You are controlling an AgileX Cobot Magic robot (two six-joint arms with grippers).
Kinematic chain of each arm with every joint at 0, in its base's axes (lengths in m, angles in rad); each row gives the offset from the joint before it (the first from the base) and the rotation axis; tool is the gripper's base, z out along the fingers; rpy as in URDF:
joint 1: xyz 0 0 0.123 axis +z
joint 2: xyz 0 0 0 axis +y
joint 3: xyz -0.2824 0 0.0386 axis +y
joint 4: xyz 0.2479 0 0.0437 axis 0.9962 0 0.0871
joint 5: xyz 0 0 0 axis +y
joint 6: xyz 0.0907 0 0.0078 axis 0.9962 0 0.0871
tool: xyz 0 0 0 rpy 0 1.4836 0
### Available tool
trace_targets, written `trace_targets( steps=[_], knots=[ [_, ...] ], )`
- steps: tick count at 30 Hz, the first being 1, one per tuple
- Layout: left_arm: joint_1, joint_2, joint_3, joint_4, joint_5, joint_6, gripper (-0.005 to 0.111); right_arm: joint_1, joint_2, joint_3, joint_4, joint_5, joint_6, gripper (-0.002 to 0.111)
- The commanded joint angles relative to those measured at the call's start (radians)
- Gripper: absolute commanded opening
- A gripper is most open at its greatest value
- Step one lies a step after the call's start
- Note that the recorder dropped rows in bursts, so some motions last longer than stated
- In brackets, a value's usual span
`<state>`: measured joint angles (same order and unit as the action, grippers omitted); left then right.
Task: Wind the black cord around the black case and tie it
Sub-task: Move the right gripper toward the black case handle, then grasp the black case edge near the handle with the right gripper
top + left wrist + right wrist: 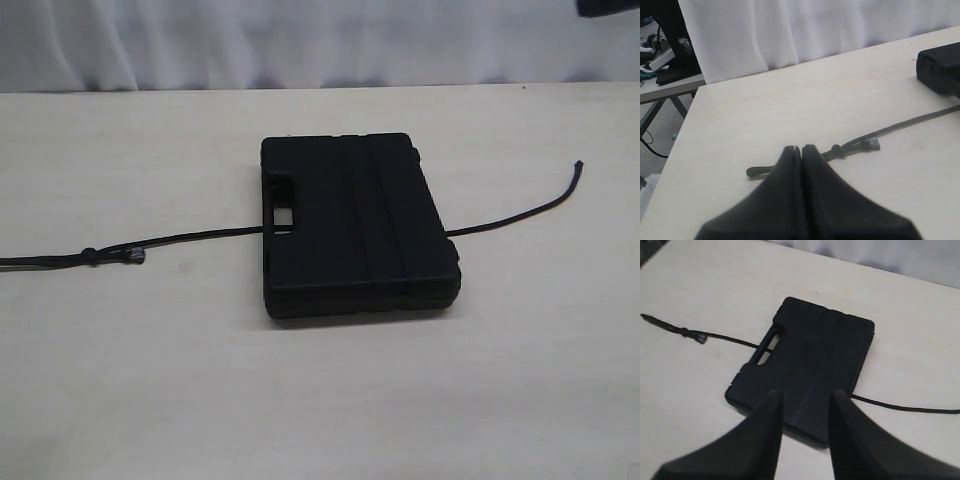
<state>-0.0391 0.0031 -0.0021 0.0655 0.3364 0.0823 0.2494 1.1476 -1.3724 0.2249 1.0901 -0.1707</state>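
We are looking at one pale counter [320, 400] that is filling most of every view, with a white curtain [300, 40] hanging behind it. One black case [355, 225] is lying flat near the counter's middle, lid up, its handle cut-out [283, 213] facing the left arm's side.

One black cord [190, 238] is running across the counter and passing under the case. The stretch beneath the case is hidden from us, and the exterior view is cutting the cord off at its left edge.

Two end effectors are showing, each only in its own wrist view. The right end effector [806, 392] is hanging above the case, released, its two fingers standing apart. The left end effector [799, 148] is clenched, fingers pressing together. The cord is slipping out of sight behind them, but it is not being touched.

A dark shape [610, 6] is poking into the exterior view's upper right corner, too cropped to identify.

One knot [90, 254] is sitting on the cord well left of the case, with a short frayed tip [135, 256] just beside it.
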Motion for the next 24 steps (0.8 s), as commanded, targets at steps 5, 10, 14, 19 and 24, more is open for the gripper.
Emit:
trace_targets(
  steps=[5, 10, 14, 19, 24],
  knots=[
    [-0.008, -0.003, 0.002, -0.007, -0.013, 0.001, 0.000, 0.437, 0.433, -0.005, -0.283, -0.116, 0.278, 0.049],
    [-0.008, -0.003, 0.002, -0.007, -0.013, 0.001, 0.000, 0.586, 0.637, -0.063, -0.323, -0.170, 0.412, 0.048],
    [-0.008, -0.003, 0.002, -0.007, -0.013, 0.001, 0.000, 0.673, 0.820, -0.302, -0.643, -0.064, 0.712, 0.048],
    [-0.008, -0.003, 0.002, -0.007, -0.013, 0.001, 0.000, 0.672, 0.984, -0.480, -0.652, 0.024, 0.734, 0.048],
    [-0.008, -0.003, 0.002, -0.007, -0.013, 0.001, 0.000, 0.672, 1.087, -0.562, -0.683, 0.033, 0.732, 0.048]
  ],
)
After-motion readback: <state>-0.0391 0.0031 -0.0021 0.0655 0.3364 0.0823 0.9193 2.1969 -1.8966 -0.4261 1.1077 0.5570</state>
